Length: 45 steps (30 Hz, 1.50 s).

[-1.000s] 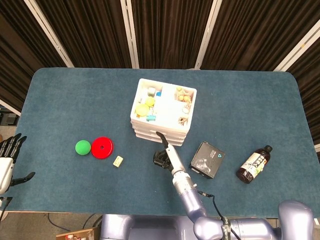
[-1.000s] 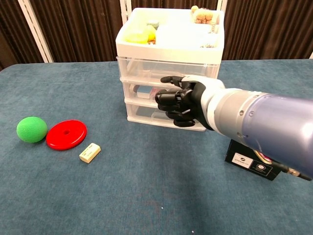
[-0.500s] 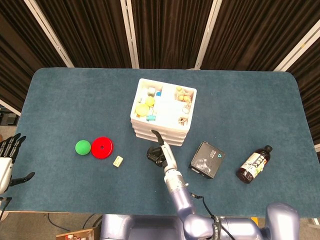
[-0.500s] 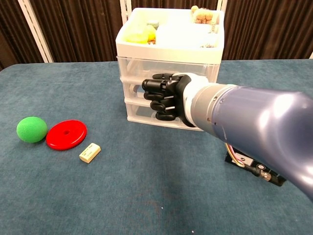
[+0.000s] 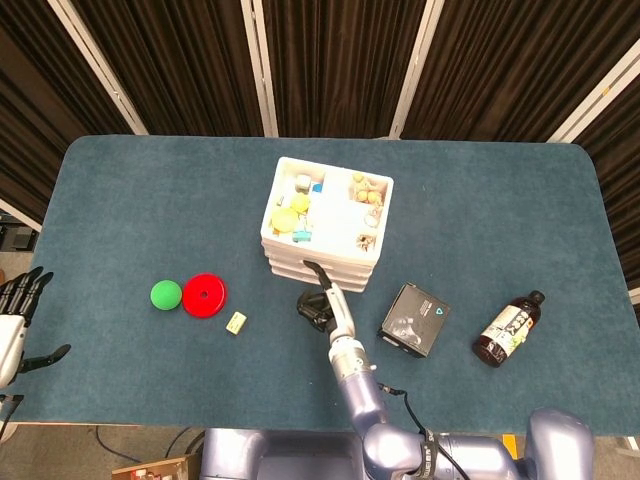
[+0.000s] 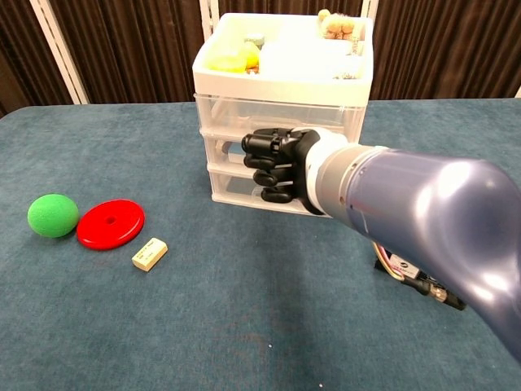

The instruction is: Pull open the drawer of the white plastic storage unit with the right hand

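Presently, findings run near to far.
Left robot hand (image 5: 14, 318): at the desk's near left edge, fingers spread, holding nothing.
Right robot hand (image 6: 277, 164): fingers curled in front of the drawers; whether they have caught a drawer lip cannot be told.
Drawer (image 6: 244, 154): middle tier, closed, partly hidden by the hand.
White plastic storage unit (image 5: 322, 220): mid-desk (image 5: 130, 200), top tray full of small items.
Advice: seat fingertips behind the lip, then pull straight and level; the light unit may slide.
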Each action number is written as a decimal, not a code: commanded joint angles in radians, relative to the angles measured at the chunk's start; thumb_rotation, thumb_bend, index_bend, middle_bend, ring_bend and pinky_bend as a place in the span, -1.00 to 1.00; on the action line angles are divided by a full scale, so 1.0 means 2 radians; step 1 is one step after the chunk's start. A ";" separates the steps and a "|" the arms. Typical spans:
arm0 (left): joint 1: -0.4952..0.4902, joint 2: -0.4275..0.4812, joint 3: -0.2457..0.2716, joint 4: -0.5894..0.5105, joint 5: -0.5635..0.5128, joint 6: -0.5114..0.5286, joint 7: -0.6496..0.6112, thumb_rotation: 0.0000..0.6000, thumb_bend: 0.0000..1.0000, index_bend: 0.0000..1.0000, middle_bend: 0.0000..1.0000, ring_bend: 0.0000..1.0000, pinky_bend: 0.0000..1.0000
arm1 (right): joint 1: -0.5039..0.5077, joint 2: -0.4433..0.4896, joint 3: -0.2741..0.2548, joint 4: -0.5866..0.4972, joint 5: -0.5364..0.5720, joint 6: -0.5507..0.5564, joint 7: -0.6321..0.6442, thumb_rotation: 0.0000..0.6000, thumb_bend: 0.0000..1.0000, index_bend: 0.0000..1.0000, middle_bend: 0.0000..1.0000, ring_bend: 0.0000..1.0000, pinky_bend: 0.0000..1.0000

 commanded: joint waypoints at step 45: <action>-0.002 0.000 -0.002 0.001 -0.005 -0.005 0.003 1.00 -1.00 -0.91 -1.00 -1.00 -0.87 | -0.008 -0.031 -0.032 -0.062 0.013 -0.004 -0.010 1.00 0.61 -0.50 0.96 0.81 1.00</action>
